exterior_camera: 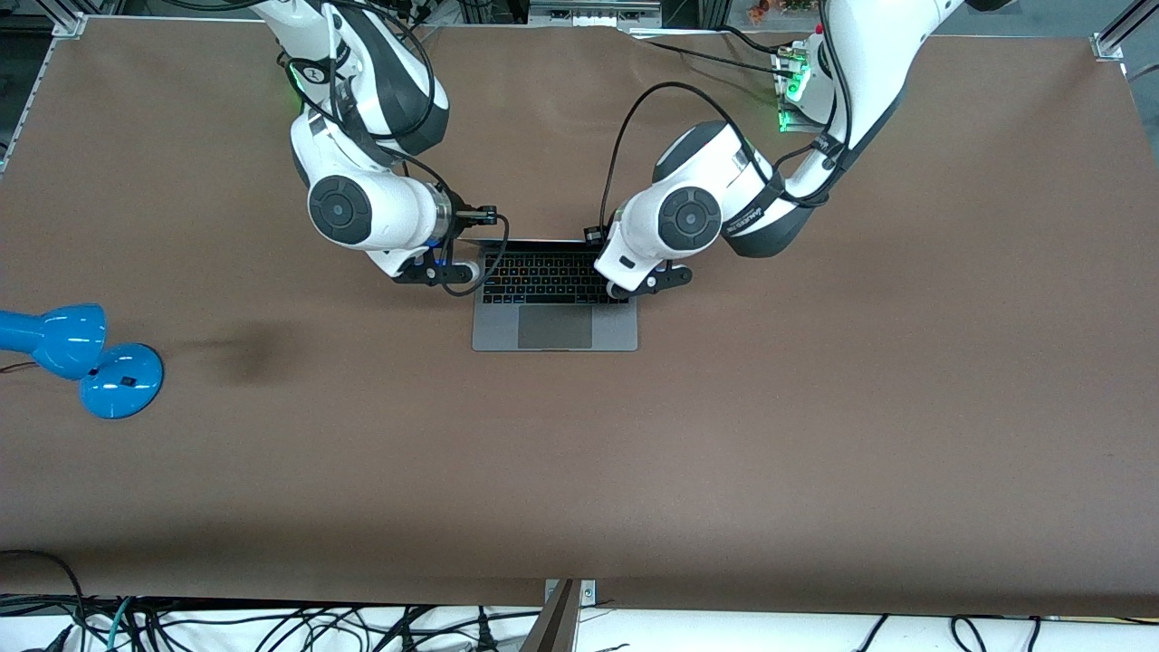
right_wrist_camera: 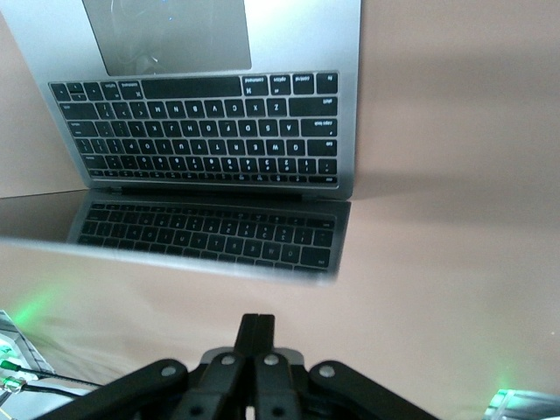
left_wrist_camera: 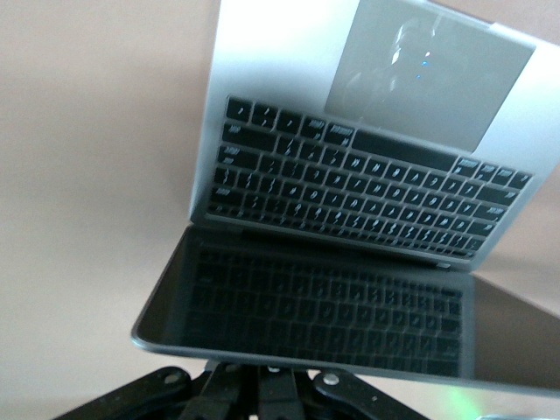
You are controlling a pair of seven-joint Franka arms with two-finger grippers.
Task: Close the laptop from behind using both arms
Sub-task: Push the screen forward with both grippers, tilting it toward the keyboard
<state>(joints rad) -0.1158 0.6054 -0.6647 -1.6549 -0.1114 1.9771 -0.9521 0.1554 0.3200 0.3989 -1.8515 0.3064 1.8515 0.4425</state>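
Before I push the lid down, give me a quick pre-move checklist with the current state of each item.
1. Laptop lid open and tilted toward the keyboard: ok, the dark screen mirrors the keys in both wrist views.
2. Left hand at the lid's top edge: ok, its fingers look shut together just past that edge.
3. Right hand at the lid edge: not ok, it looks shut, with bare table between it and the edge.
4. Nothing lying on the keyboard or trackpad: ok.
5. Contact with the lid: cannot tell for either hand.
6. Blue lamp: ok, well away at the right arm's end.
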